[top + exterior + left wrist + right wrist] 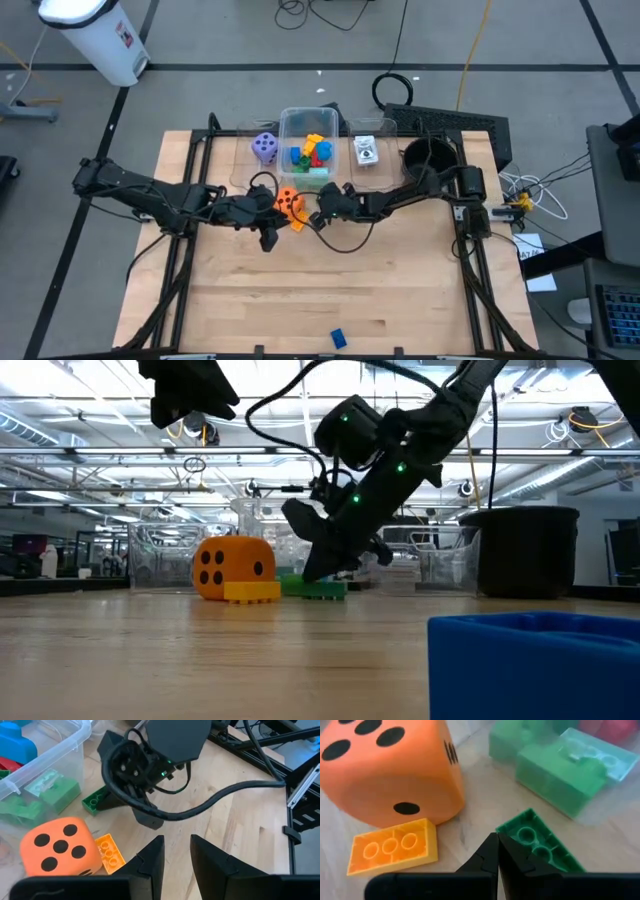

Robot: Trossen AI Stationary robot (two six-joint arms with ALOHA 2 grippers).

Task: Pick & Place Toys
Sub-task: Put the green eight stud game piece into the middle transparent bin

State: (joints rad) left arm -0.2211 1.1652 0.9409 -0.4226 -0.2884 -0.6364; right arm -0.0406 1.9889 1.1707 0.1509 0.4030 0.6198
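An orange dotted die [288, 200] rests on the table in front of the clear tub [285, 125], with a yellow brick [392, 847] lying flat against its base and a green brick [540, 845] flat on the table beside it. My right gripper [497, 851] is shut and low, its tips at the green brick's corner; it also shows in the low view [312, 565]. My left gripper [177, 852] is open and empty, raised above the table just left of the die [270, 232]. A purple die [264, 147] rests left of the tub. My right gripper's shut fingertips [492, 845] stand at the near corner of the green brick [507, 827], slanting down from the table's right. I cannot tell whether they touch it. The brick lies flat on the table.
The tub holds several blue, red, green and yellow blocks [312, 153]. A white printed card box [366, 150] and a black round pot [428, 157] stand to its right. A blue brick [338, 339] lies near the table's front edge. Bare wood lies in front of both grippers.
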